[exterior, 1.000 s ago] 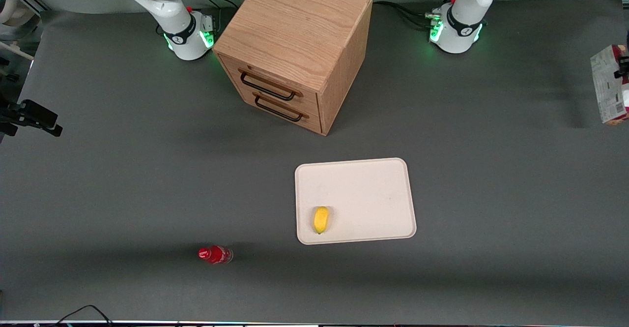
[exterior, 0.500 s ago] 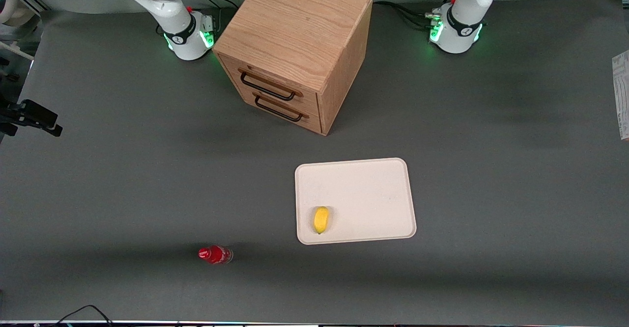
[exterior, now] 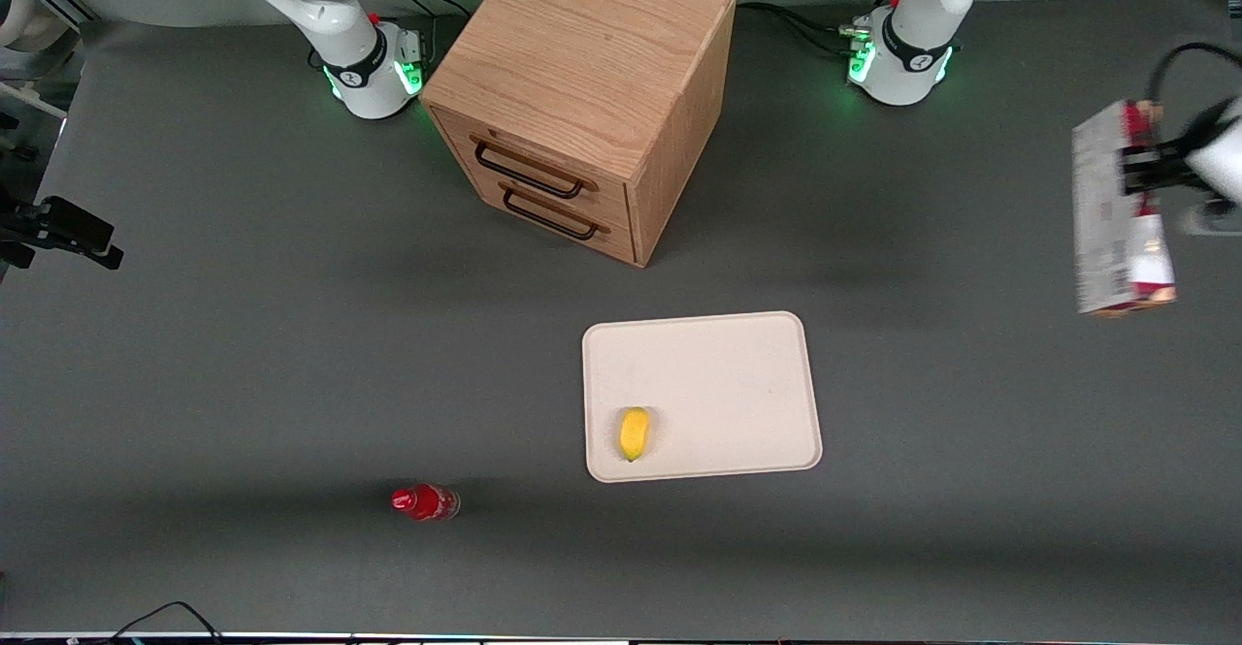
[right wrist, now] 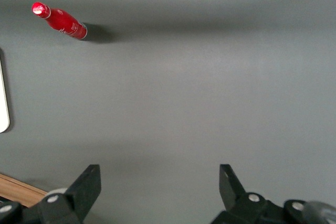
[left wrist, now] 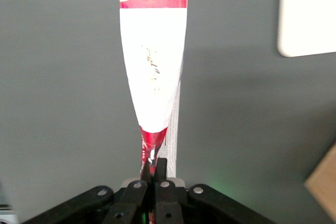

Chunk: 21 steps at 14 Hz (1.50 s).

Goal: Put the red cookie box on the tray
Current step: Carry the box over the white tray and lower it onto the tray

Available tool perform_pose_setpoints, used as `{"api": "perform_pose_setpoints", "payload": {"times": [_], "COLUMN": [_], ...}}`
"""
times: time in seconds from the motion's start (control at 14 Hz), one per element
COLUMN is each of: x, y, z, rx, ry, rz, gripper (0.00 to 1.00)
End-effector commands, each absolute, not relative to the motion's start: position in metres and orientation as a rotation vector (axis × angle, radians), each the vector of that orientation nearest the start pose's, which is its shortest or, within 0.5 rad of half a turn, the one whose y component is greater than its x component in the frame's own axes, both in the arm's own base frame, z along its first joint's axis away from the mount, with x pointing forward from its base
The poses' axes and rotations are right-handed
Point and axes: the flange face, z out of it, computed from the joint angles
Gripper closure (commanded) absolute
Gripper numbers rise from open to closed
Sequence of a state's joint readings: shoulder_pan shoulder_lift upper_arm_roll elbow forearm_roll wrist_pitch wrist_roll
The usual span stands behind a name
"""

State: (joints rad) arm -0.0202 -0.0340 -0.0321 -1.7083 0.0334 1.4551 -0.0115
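Grey table (exterior: 291, 354) | tray (exterior: 728, 373): lemon (exterior: 634, 433) | claw (exterior: 1145, 168) grips red cookie box (exterior: 1106, 209)

A wooden two-drawer cabinet (exterior: 582, 92) with dark handles stands on the grey surface (exterior: 243, 354). A small red bottle (exterior: 425, 502) lies on its side nearer the front camera, toward the parked arm's end. A yellow lemon-like fruit (exterior: 634, 434) sits between bottle and cabinet, nearer the bottle.
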Motion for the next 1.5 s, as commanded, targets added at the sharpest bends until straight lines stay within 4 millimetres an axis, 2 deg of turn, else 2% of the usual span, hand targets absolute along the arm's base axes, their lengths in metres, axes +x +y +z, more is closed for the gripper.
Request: {"api": "perform_pose_setpoints", "payload": {"times": [0.0, 0.21, 0.43, 0.57, 0.71, 0.86, 0.93, 1.0, 1.07, 1.14, 1.21, 1.43], "x": [0.538, 0.561, 0.588, 0.596, 0.605, 0.606, 0.608, 0.609, 0.609, 0.61, 0.609, 0.601], "y": [-0.093, -0.175, -0.235, -0.257, -0.266, -0.272, -0.275, -0.277, -0.274, -0.271, -0.267, -0.239], "z": [0.545, 0.488, 0.41, 0.364, 0.322, 0.294, 0.282, 0.279, 0.283, 0.288, 0.301, 0.369], "rx": [-3.116, -3.153, -3.212, -3.191, -3.195, -3.179, -3.184, -3.186, -3.175, -3.17, -3.154, -3.1], "ry": [-0.027, -0.125, -0.242, -0.266, -0.279, -0.31, -0.31, -0.343, -0.368, -0.377, -0.373, -0.363], "rz": [0.369, 0.34, 0.268, 0.227, 0.191, 0.163, 0.138, 0.123, 0.128, 0.125, 0.131, 0.198], "gripper": [1.0, 1.0, 1.0, 1.0, 1.0, 1.0, 0.58, 0.21, 0.0, 0.0, 0.0, 0.0]}}
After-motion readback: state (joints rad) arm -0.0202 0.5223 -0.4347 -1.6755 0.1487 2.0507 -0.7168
